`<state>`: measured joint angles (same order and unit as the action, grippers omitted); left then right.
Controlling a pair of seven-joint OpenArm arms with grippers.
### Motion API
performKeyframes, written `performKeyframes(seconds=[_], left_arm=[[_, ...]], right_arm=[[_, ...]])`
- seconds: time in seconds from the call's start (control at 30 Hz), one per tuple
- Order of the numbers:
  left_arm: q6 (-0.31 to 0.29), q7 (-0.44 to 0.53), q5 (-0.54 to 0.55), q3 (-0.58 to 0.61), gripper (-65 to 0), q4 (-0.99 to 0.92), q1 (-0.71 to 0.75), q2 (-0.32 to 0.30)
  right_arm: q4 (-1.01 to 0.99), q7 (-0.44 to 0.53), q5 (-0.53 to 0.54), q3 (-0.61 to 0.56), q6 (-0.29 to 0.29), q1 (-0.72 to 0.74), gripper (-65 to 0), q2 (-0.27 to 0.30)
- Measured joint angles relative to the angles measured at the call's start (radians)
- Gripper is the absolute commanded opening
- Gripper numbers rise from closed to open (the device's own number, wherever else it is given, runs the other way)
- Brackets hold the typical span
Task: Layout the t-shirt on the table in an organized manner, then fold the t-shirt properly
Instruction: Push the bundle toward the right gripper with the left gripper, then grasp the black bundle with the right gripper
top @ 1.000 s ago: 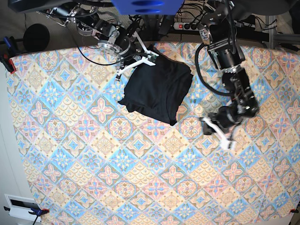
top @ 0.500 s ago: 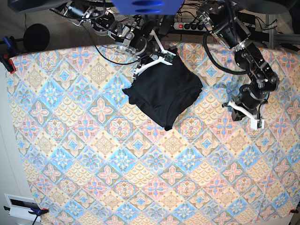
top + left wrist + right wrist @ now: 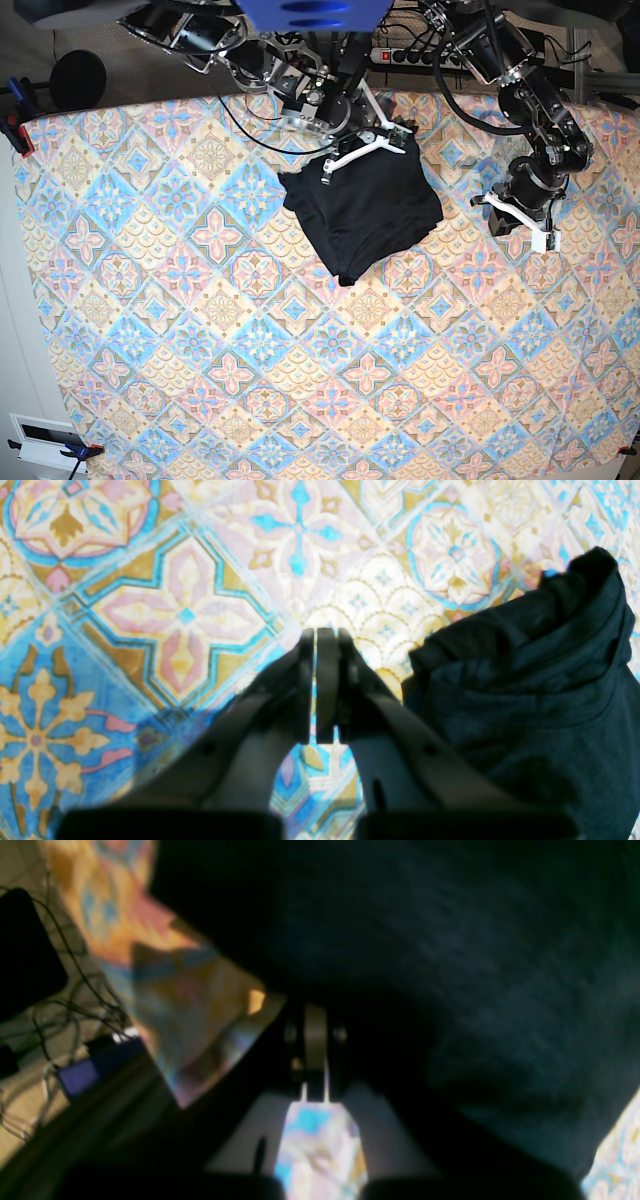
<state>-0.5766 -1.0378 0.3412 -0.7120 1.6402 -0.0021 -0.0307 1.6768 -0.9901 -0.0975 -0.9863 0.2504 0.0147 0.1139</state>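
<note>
The black t-shirt [image 3: 368, 212] lies as a folded bundle on the patterned table [image 3: 200, 350] near its far edge. My right gripper [image 3: 392, 138] is shut on the t-shirt's far edge; in the right wrist view dark t-shirt fabric [image 3: 450, 965] surrounds the closed right gripper [image 3: 315, 1025]. My left gripper [image 3: 520, 220] hovers over bare cloth to the right of the shirt, shut on nothing. In the left wrist view the left gripper [image 3: 316, 640] has its fingers pressed together, with the t-shirt [image 3: 530, 690] lying to its right on the table [image 3: 185, 615].
A power strip [image 3: 400, 55] and cables run behind the table's far edge. A black round object [image 3: 75, 80] and a clamp [image 3: 15, 130] sit at the far left. A white device [image 3: 45, 440] is at the near left corner.
My right gripper has dragged the t-shirt to the right along the far edge. The left gripper moved toward the far right, away from the shirt, staying shut.
</note>
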Motion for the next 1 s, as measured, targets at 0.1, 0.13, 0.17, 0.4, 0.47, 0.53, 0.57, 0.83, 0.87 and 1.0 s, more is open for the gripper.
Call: performKeyframes(seconds=[0.1, 0.13, 0.17, 0.4, 0.47, 0.53, 0.57, 0.83, 0.87, 1.0], left_arm=[[0.000, 0.002, 0.000, 0.000, -65.0, 0.000, 0.009, 0.000], [0.000, 0.001, -0.001, 0.000, -65.0, 0.000, 0.012, 0.000], [0.000, 0.001, -0.001, 0.000, -65.0, 0.000, 0.014, 0.000], [0.000, 0.002, 0.000, 0.000, -65.0, 0.000, 0.015, 0.000], [0.001, 0.001, 0.000, 0.000, -65.0, 0.000, 0.016, 0.000], [0.000, 0.002, 0.001, 0.001, -65.0, 0.000, 0.015, 0.000], [0.000, 0.002, 0.005, 0.000, -65.0, 0.000, 0.016, 0.001], [0.000, 0.002, 0.003, 0.000, -65.0, 0.000, 0.029, 0.003], [0.000, 0.002, 0.004, 0.000, -65.0, 0.000, 0.028, 0.003], [0.000, 0.002, 0.003, 0.000, -65.0, 0.000, 0.030, 0.003]], right_arm=[[-0.024, 0.049, 0.008, 0.005, 0.000, 0.004, -65.0, 0.002], [-0.031, 0.067, 0.007, 0.005, 0.000, 0.006, -65.0, 0.001], [-0.039, 0.079, 0.005, 0.006, 0.000, 0.008, -65.0, 0.000], [-0.116, 0.159, 0.027, 0.082, 0.003, 0.021, -65.0, -0.070], [-0.123, 0.163, 0.036, 0.124, 0.012, 0.017, -65.0, -0.090], [-0.127, 0.157, 0.030, 0.150, 0.011, 0.016, -65.0, -0.107], [-0.127, 0.156, 0.026, 0.152, 0.010, 0.017, -65.0, -0.110], [-0.128, 0.158, 0.027, 0.159, 0.008, 0.016, -65.0, -0.109], [-0.128, 0.160, 0.028, 0.171, 0.010, 0.016, -65.0, -0.111], [-0.128, 0.164, 0.033, 0.253, 0.012, 0.013, -65.0, -0.114]])
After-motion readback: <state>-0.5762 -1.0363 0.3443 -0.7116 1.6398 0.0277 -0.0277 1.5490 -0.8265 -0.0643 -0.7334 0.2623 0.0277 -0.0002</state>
